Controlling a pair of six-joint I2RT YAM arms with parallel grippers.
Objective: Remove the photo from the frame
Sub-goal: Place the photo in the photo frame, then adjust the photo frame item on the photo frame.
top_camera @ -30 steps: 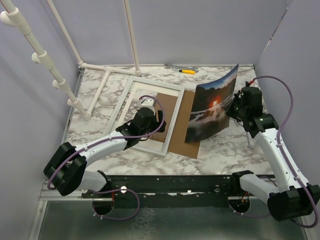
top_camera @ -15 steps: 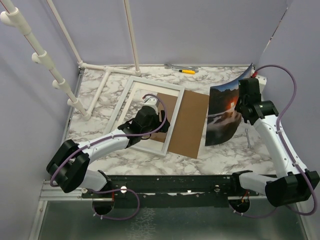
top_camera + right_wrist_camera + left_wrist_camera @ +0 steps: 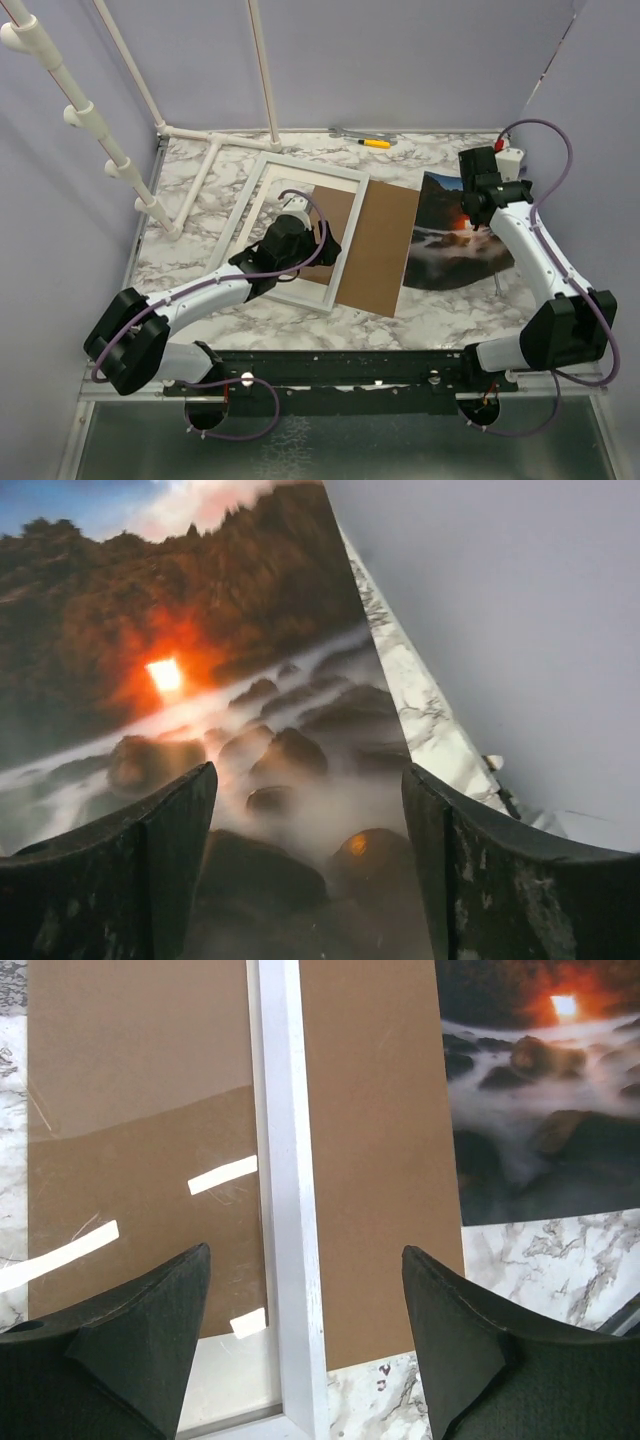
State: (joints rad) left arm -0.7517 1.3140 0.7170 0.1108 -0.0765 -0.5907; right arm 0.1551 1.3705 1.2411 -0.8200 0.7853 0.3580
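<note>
**Jaws apart: the photo is let go, clear of the frame**

Jaws of the right gripper (image 3: 308,772), clamped on the photo (image 3: 455,245) a second ago, now stand apart with nothing between them. The print hung curled in the air then. Now it lies on the table (image 3: 440,305) at the right with its right side still curled up, its left edge at the right edge of the brown board (image 3: 375,250). The right gripper hovers over the photo's far end.

The left gripper (image 3: 305,1252) has barely shifted. Its jaws are apart too, one on each side of the right rail of the frame (image 3: 262,175), gripping nothing. The frame lies left of centre on the board, which juts out to the right.

With the photo wholly outside the frame, the task looks as good as done.

The photo is a thin, glossy sheet showing dark trees and rocks, an orange glow, pale mist over water and a strip of blue sky. No crease shows.
</note>
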